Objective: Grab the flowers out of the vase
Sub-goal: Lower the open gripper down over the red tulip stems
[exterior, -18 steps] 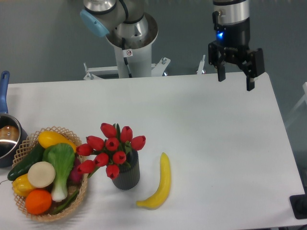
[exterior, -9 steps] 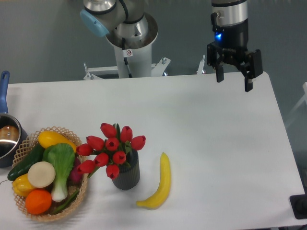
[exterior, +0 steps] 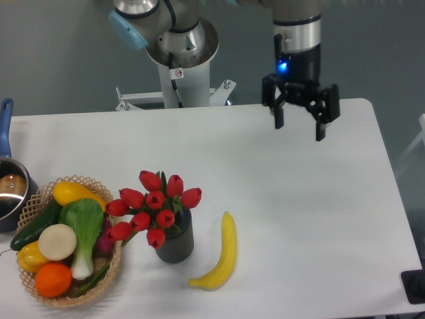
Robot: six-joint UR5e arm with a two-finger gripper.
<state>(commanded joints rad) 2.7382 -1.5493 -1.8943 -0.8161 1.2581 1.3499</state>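
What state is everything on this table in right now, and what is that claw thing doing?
gripper: open, empty, raised over the table's far side
flowers: standing in the vase, untouched
vase: upright, holding the flowers
banana: lying flat, right of the vase
basket: upright, full of vegetables
pot: upright at the left edge, partly cut off

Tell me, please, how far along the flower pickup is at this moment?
Nothing is finished yet: the flowers sit in the vase. In hand: the gripper, jaws open and empty, hangs high over the table's far side, well away from them. Left: reaching the bunch, closing on it and lifting it out.
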